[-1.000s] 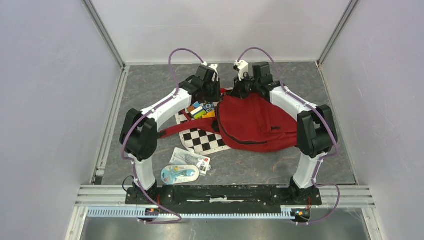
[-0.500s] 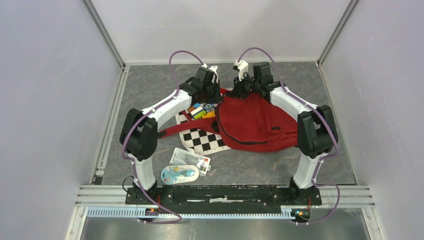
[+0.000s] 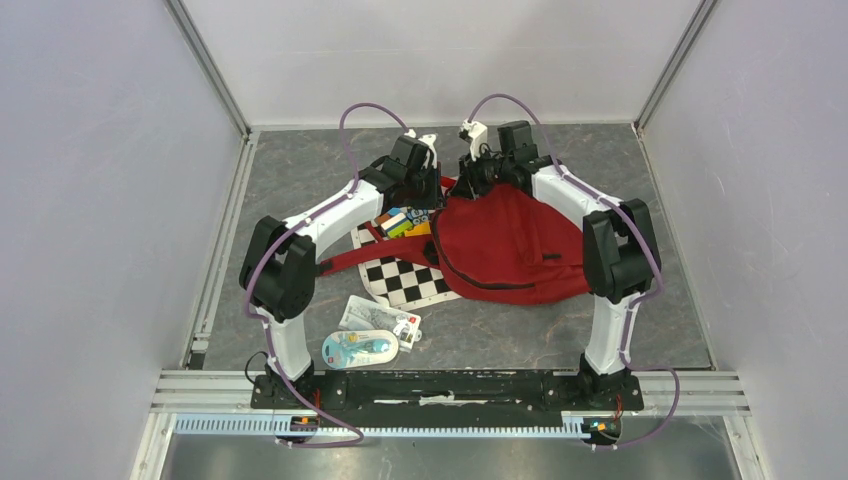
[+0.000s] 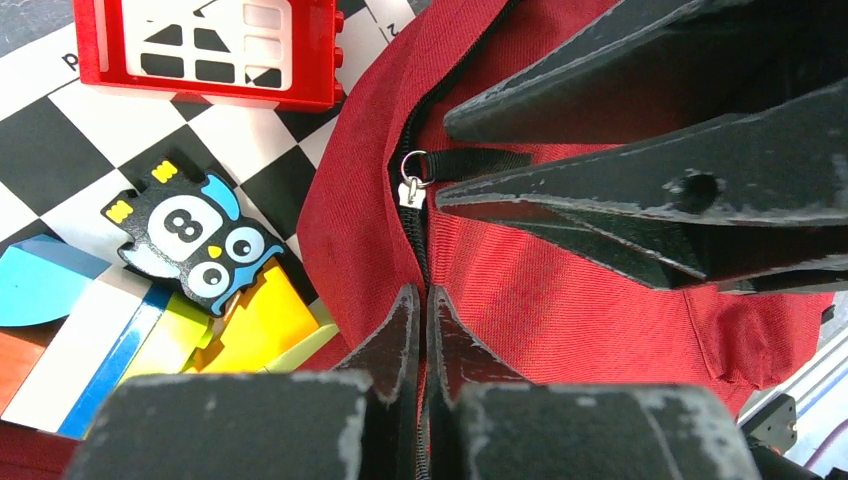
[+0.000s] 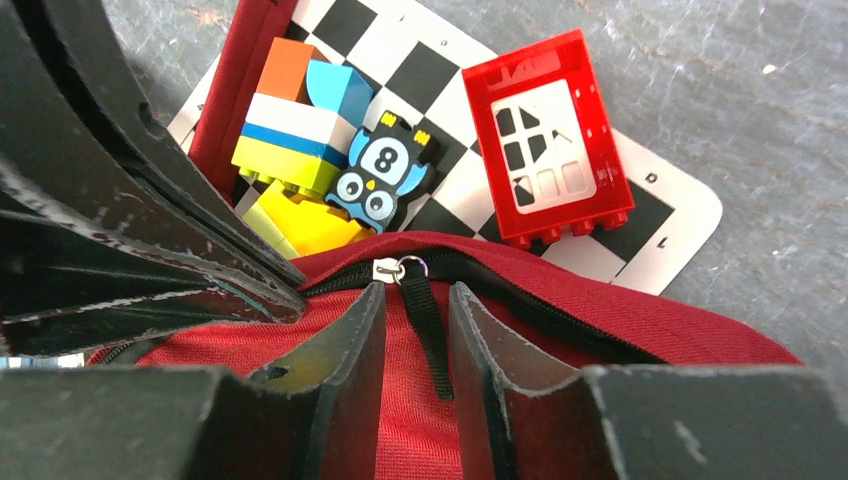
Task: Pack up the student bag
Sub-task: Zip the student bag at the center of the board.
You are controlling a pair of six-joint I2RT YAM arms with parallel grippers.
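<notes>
Red fabric fills the middle of the top view: the student bag (image 3: 510,250) lies flat, right of centre, its 9 o'clock edge over a chequered board (image 3: 405,282). Over to the left wrist view: left gripper (image 4: 420,300) fingers pressed together, tips right on the bag's zip line (any cloth caught? cannot tell), zip pull (image 4: 410,188) at 12 o'clock from them. Right wrist view: right gripper (image 5: 415,295) fingers spread, black pull strap (image 5: 428,330) running between them, red fabric beneath.
</notes>
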